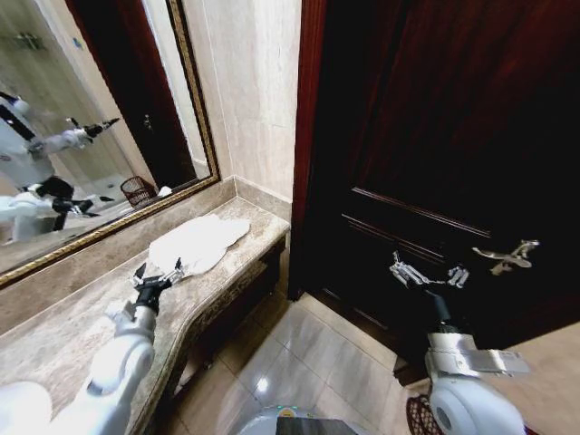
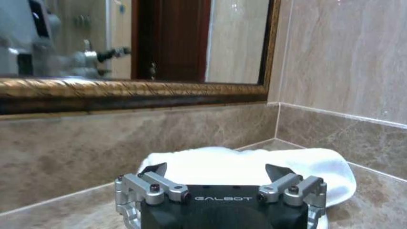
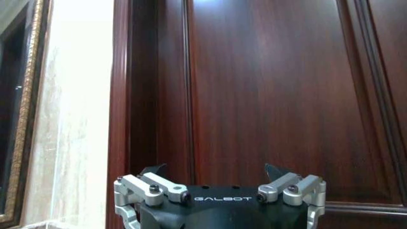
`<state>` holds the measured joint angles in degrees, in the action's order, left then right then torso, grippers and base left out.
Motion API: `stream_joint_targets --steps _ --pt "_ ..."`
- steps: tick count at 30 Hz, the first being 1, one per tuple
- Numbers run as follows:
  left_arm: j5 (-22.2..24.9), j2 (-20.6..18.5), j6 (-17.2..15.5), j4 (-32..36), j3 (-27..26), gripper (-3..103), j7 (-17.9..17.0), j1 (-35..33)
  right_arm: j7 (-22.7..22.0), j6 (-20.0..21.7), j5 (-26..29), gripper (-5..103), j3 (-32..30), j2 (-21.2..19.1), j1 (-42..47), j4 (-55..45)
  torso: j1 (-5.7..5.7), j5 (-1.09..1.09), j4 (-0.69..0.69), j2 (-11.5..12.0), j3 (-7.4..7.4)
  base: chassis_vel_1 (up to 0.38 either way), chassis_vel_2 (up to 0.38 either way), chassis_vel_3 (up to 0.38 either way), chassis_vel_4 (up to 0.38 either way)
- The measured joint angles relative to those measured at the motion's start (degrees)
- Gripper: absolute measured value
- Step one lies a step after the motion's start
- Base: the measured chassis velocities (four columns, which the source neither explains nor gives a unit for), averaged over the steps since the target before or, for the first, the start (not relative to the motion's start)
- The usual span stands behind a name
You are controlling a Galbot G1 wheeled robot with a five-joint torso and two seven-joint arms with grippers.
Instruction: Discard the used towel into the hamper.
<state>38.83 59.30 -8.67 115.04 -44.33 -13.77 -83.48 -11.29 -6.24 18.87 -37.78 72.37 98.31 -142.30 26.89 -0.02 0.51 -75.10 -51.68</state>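
On the marble counter [image 1: 54,340], the left end effector [image 1: 158,275], fingers apart, meets the towel [image 1: 198,243]; the right end effector [image 1: 428,273], also apart, faces the door [image 3: 273,95].

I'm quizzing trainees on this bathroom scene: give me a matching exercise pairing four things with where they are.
Things:
1. towel
2. left gripper
3. right gripper
4. hamper

Places:
A. on the floor by the right arm's base
B. at the towel's near edge
C. lying on the marble counter
D. raised before the dark wooden door

Pairs: 1-C, 2-B, 3-D, 4-A
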Motion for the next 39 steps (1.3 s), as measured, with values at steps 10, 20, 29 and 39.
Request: stream_joint_targets --steps 10,20,29,39 --pt "6.0 -5.4 -6.3 -2.6 0.5 100 3.4 2.5 -2.0 2.8 -0.4 100 0.1 -0.5 -0.4 -0.1 0.0 0.0 0.0 0.0 0.0 0.0 0.0 0.0 0.0" --pt "10.8 -9.4 -15.4 -3.5 0.8 100 3.9 3.1 -3.8 5.0 -1.3 100 0.3 -0.4 -3.1 1.3 0.0 0.02 -0.01 0.0 0.0 0.0 0.0 0.0 0.0" --pt "12.8 -10.0 -19.9 -4.0 0.8 78 3.7 3.9 -3.9 4.4 0.4 100 0.8 -1.2 -4.5 1.9 0.0 0.02 -0.01 0.0 0.01 0.0 0.0 0.0 0.0" --pt "12.8 -9.6 -18.0 -6.1 1.5 46 4.3 4.5 -4.2 3.1 1.3 100 1.2 -1.0 -4.3 1.9 -0.01 0.02 -0.01 0.0 0.01 0.0 0.0 0.0 0.0"
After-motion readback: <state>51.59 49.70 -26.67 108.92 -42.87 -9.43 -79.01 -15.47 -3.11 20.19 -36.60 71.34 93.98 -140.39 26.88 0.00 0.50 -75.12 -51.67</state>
